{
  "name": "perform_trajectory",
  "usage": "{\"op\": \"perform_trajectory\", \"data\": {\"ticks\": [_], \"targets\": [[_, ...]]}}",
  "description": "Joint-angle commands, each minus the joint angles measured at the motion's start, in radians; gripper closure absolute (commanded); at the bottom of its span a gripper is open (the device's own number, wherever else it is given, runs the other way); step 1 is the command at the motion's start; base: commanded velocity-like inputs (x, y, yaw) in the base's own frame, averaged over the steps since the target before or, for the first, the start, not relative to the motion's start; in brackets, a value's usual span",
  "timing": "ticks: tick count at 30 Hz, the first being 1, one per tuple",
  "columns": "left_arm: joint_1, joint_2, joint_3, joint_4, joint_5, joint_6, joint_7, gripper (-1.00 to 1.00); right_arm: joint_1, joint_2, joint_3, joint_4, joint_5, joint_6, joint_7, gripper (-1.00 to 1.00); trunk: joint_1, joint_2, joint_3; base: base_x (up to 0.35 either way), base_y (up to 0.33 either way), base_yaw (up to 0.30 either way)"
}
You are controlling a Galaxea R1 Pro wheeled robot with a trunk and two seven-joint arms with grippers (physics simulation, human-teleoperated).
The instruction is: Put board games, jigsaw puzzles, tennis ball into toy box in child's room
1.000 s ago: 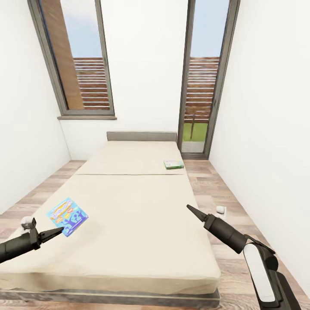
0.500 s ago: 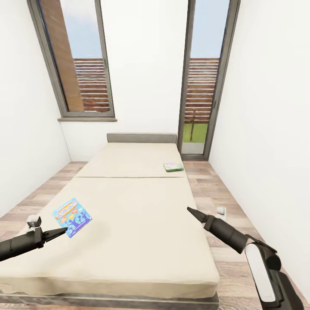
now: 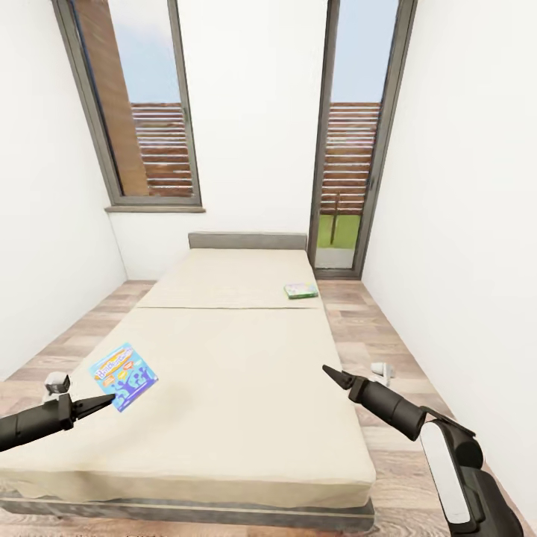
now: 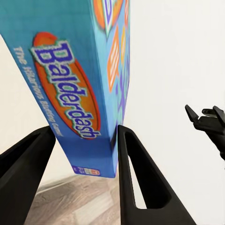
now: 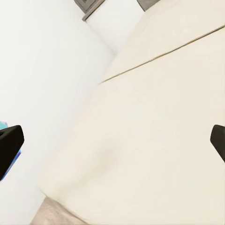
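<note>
Blue board game (image 3: 123,376) lower left, pinched at its corner by left gripper (image 3: 104,403) | right gripper (image 3: 330,374) spread, empty | green game (image 3: 300,290) upper centre-right on bed (image 3: 246,358), nearer right arm

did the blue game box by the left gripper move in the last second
Cannot tell for sure. The blue game box sits slightly nearer the bed's seam, but the whole head view shifted, so the camera moved. The left gripper holds it.
</note>
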Motion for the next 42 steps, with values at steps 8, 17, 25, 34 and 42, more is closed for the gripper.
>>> {"op": "perform_trajectory", "data": {"ticks": [8,17,25,34,42], "targets": [[-0.001,0.001,0.000,0.000,-0.002,0.010,-0.004,1.00,-0.001,0.005,0.004,0.000,0.000,0.006,-0.008,-1.00,-0.031,0.056,0.024,-0.004,0.000,0.258],[-0.001,0.001,0.000,0.000,-0.002,0.010,-0.003,1.00,-0.001,0.005,0.010,0.000,0.000,0.007,-0.008,-1.00,-0.065,0.119,0.052,-0.057,0.000,0.292],[-0.001,0.001,0.000,0.000,-0.002,0.010,-0.002,1.00,-0.001,0.005,0.033,0.000,0.000,0.004,-0.008,-1.00,-0.096,0.175,0.077,-0.024,0.000,0.293],[-0.001,0.001,0.000,0.001,-0.003,0.008,-0.002,1.00,-0.001,0.007,0.035,0.000,0.001,0.004,-0.008,-1.00,-0.131,0.238,0.106,-0.001,0.000,0.293],[-0.001,0.000,0.000,0.002,-0.003,0.007,-0.001,1.00,-0.001,0.007,0.035,0.001,0.002,0.004,-0.010,-1.00,-0.161,0.294,0.131,0.000,0.000,0.293]]}}
